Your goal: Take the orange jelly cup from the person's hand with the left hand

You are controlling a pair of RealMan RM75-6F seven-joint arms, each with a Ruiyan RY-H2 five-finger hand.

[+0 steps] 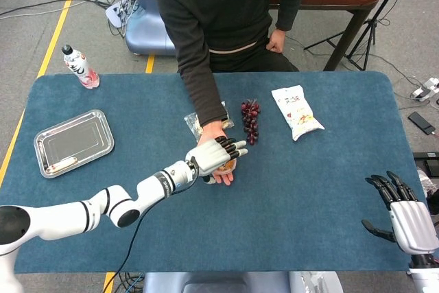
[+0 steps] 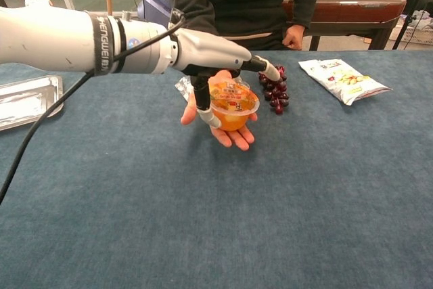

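On the person's upturned palm (image 2: 233, 133) sits the orange jelly cup (image 2: 232, 105); the left hand (image 1: 217, 153) hovers over it, fingers spread wide, holding nothing. Closing off-centre could tip the cup onto the tabletop (image 2: 304, 187) or pinch fingers.

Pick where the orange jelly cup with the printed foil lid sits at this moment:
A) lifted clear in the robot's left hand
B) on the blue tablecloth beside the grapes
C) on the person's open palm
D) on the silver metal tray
C: the orange jelly cup rests on the person's palm, with the robot's left hand spread over it.
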